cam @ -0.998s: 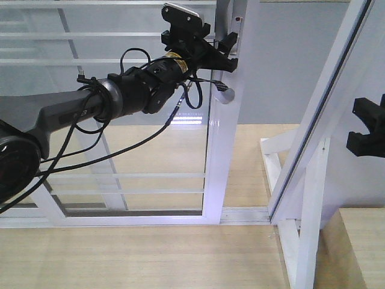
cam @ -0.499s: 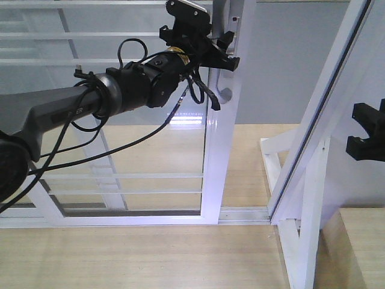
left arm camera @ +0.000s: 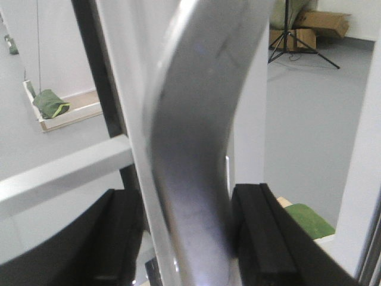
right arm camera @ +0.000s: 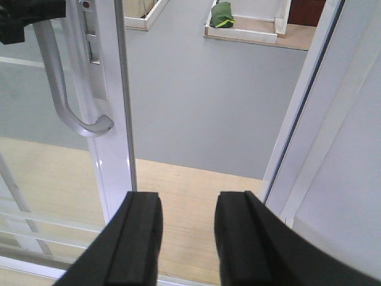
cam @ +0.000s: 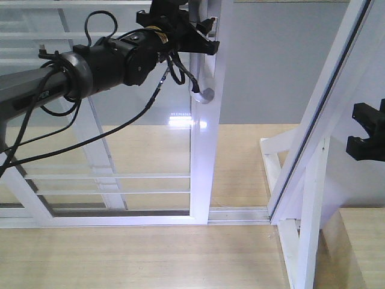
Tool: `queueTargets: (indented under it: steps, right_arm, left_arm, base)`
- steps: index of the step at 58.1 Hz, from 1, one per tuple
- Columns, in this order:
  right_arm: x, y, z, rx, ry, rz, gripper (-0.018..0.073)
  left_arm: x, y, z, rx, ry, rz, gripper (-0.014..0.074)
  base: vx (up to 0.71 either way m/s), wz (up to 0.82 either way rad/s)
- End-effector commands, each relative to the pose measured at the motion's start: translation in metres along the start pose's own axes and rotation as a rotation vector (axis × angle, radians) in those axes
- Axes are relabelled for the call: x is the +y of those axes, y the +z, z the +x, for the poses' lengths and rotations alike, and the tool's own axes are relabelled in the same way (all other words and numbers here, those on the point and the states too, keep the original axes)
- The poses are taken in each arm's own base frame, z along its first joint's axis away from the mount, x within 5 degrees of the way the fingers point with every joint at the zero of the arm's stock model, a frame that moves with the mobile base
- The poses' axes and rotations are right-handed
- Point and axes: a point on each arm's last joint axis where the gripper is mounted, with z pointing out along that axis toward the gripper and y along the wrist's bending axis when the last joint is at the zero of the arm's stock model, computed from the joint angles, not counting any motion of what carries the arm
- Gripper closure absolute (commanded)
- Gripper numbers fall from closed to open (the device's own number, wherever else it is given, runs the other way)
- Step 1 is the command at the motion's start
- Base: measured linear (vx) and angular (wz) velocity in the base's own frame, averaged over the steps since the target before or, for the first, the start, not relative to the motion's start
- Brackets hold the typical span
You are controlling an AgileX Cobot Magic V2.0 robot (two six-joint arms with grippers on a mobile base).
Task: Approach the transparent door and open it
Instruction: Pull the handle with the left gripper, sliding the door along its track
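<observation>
The transparent door point(cam: 203, 156) is a glass panel in a glossy white frame with thin white bars, standing on its floor track. Its curved grey handle point(cam: 200, 90) is on the right stile. My left gripper point(cam: 201, 36) reaches in from the left and is shut on the handle near its top. In the left wrist view the handle point(left arm camera: 190, 149) fills the gap between the two black fingers point(left arm camera: 262, 238). My right gripper point(cam: 367, 132) hangs at the right, open and empty. In the right wrist view the gripper point(right arm camera: 187, 238) faces the gap beside the door stile point(right arm camera: 113, 119) and the handle point(right arm camera: 56, 83).
A white door-jamb post point(cam: 319, 120) leans at the right with a white base frame point(cam: 283, 180) below it. The floor track point(cam: 240, 214) runs between door and post. A grey floor lies beyond, with a green object in a tray point(right arm camera: 223, 15) and a tripod point(left arm camera: 297, 42).
The door has slid left with my left gripper on its handle, widening the gap between stile and jamb post. The right gripper has not moved.
</observation>
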Motion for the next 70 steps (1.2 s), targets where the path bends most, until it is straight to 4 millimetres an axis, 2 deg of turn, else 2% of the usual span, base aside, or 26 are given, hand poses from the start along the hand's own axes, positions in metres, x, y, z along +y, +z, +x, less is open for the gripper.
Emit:
queueTargets:
  steps: [1,21,35,47,60,70]
  right_arm:
    - [-0.001,-0.004,-0.017,-0.110,-0.021,0.010,0.0253]
    - [-0.002,-0.004,-0.017,-0.110,-0.029,0.012,0.0253]
    - [-0.002,-0.004,-0.017,-0.110,-0.030,0.012,0.0253]
    - [-0.002,-0.004,-0.017,-0.109,-0.036,0.014,0.0253]
    - [-0.002,-0.004,-0.017,-0.109,-0.051,0.015,0.0253]
    - [-0.002,-0.004,-0.017,-0.111,-0.062,0.015,0.0253]
  left_arm:
    - [0.040,-0.026,-0.059,-0.197,-0.049,-0.093,0.0162]
    - [0.068,-0.044,-0.071,-0.123,-0.055,-0.141,0.0162]
    - [0.088,-0.063,-0.074,0.012,-0.060,-0.169,0.0162]
    - [0.107,-0.086,-0.083,0.113,0.024,-0.199,0.0162]
    - [0.133,-0.114,-0.096,0.149,0.063,-0.254,0.0163]
    - [0.155,-0.129,-0.095,0.201,0.046,-0.302,0.0162]
  base:
    - [0.00,0.00]
    - [0.00,0.00]
    - [0.00,0.00]
    - [0.00,0.00]
    - [0.00,0.00]
    - [0.00,0.00]
